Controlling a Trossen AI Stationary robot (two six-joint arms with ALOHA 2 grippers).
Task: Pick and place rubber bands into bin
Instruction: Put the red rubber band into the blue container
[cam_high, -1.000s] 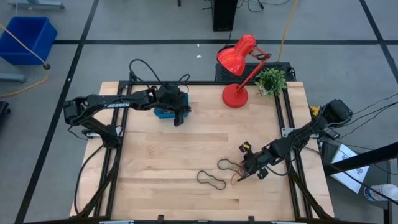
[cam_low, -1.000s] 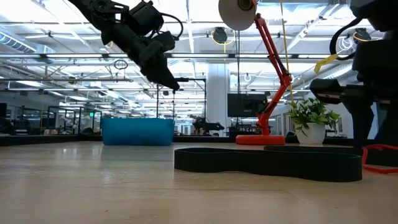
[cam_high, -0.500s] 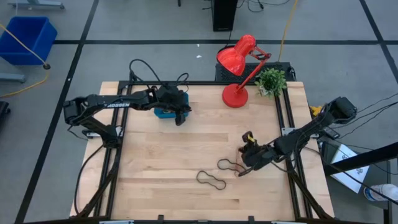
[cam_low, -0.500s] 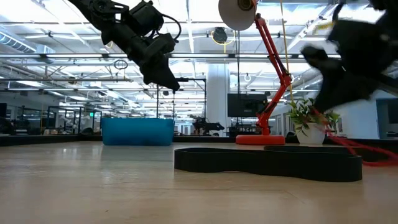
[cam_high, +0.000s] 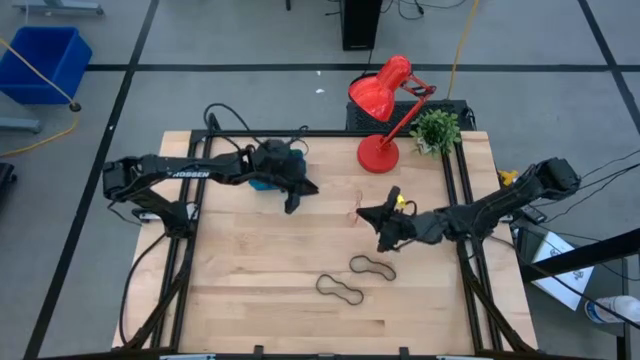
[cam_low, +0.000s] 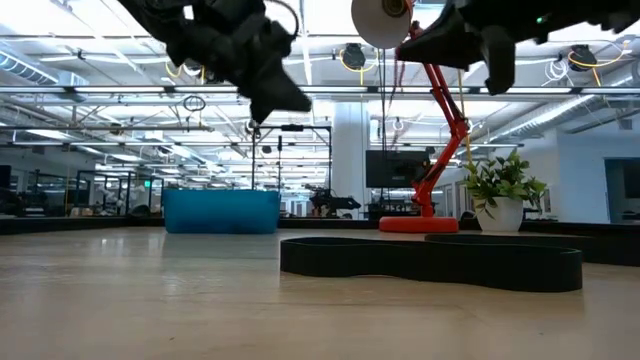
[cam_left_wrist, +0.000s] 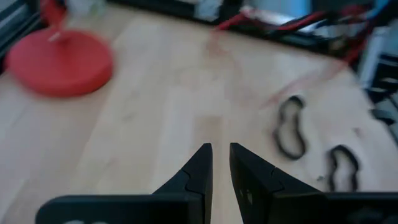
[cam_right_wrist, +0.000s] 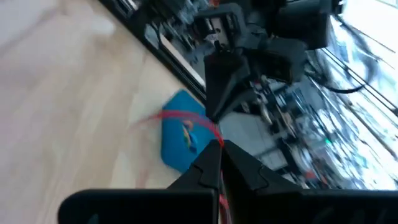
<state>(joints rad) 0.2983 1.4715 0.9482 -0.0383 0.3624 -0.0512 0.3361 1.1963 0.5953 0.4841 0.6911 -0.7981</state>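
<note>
Meanwhile, red lamp (cam_high: 379, 152) and potted plant (cam_high: 435, 129) sit to bin's (cam_high: 262, 182) right.

So the worktop (cam_high: 260, 260) was light wood planks in a black frame. Sitting on it: two black rubber bands (cam_high: 340, 289) side by side near the front, the little teal bin (cam_high: 262, 183) toward the back left, and a red lamp (cam_high: 378, 154) with a small potted plant (cam_high: 436, 128) at the back right.

Robotics lab, framed wooden table (cam_high: 260, 250), ceiling trusses (cam_low: 90, 90), workstations
</note>
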